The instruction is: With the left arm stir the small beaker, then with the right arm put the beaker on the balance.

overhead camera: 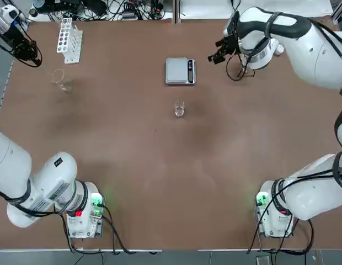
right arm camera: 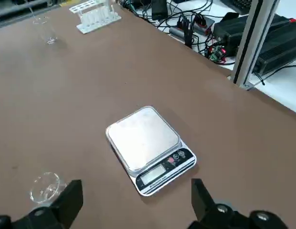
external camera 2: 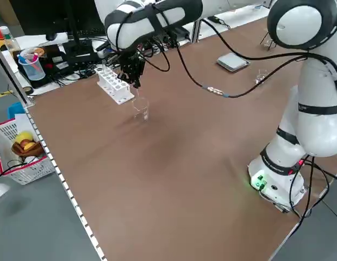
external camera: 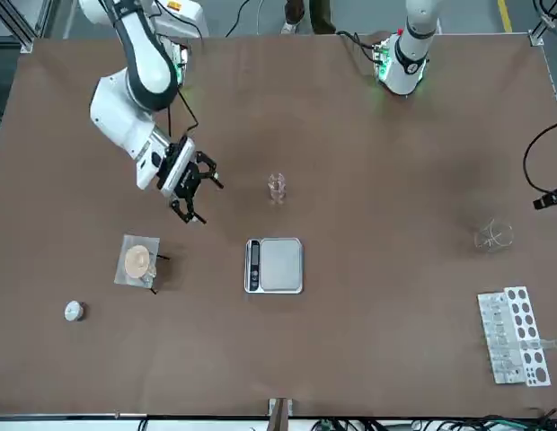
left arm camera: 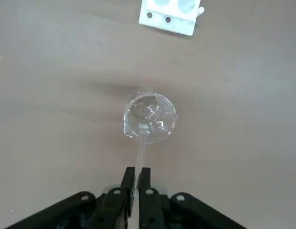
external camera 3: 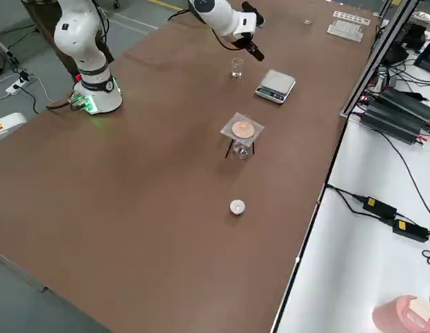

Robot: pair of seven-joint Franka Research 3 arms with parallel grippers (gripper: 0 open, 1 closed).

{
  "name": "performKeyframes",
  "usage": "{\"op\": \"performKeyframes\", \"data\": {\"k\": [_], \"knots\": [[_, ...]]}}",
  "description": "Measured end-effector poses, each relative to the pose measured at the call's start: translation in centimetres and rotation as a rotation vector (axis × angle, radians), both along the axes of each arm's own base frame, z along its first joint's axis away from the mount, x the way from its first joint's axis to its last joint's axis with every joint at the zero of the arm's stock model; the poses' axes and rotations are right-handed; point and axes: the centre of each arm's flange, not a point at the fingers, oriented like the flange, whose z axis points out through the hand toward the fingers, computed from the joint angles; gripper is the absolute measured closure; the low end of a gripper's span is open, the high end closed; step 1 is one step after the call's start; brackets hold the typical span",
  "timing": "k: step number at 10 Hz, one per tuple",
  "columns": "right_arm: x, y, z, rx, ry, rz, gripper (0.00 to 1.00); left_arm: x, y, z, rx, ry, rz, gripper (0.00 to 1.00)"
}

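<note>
The small beaker stands mid-table, just nearer the robot than the balance; both also show in the right wrist view, the beaker and the balance. My right gripper hovers open and empty to the right of the balance, above the table. My left gripper is shut on a thin glass rod whose tip reaches into a larger clear glass vessel at the far left, well away from the small beaker.
A white test tube rack stands at the far left beside the larger vessel. On the right side sit a tripod with a gauze pad and a small round white object. Cables run along the table's far edge.
</note>
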Motion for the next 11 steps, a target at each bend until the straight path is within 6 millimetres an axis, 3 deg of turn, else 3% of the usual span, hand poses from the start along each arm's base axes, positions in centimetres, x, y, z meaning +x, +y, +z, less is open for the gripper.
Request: {"op": "performKeyframes", "data": {"k": [5,8,11], "knots": [[-0.7,-0.5,-3.9,0.026,-0.069,0.034,0.00,0.8,0.4,-4.1,-0.031,0.002,-0.026,0.93],[-1.4,0.6,-6.9,0.069,-0.191,0.188,0.00,1.5,-0.6,-5.2,-0.044,0.002,-0.043,0.93],[-1.5,0.3,-8.4,0.056,-0.244,0.246,0.00,1.8,-0.8,-6.7,-0.054,0.004,-0.046,0.93]]}}
